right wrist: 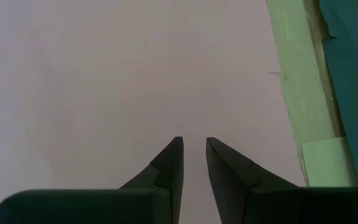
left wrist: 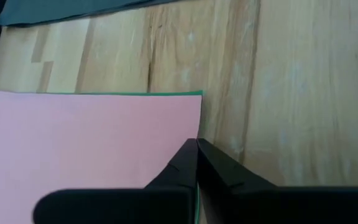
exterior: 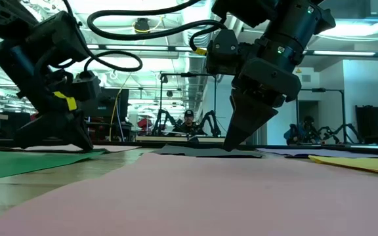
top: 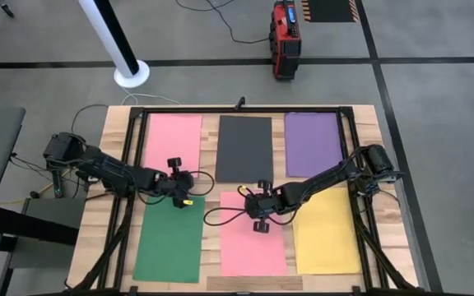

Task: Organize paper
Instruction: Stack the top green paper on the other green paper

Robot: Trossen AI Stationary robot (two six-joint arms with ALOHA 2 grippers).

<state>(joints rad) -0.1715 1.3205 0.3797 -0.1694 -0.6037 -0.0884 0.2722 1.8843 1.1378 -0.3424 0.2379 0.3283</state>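
Pale wood makes up the worktop, framed by a black rail and carrying six sheets in two rows. Along the near edge lie a green sheet toward the left corner, a pink sheet in the middle and a yellow sheet toward the right corner. Over the far end of that middle pink sheet hangs the right claw, tips pointing down at the paper, its fingers parted by only a narrow slit and holding nothing. The left claw sits at the near right corner of the far pink sheet, fingers pressed together; whether they pinch the paper's edge I cannot tell. A thin green edge shows just beyond that corner. Further back lie a dark grey sheet and a purple sheet toward the far right corner. By my reading, gathering has barely begun; next, one claw must lift a corner cleanly.
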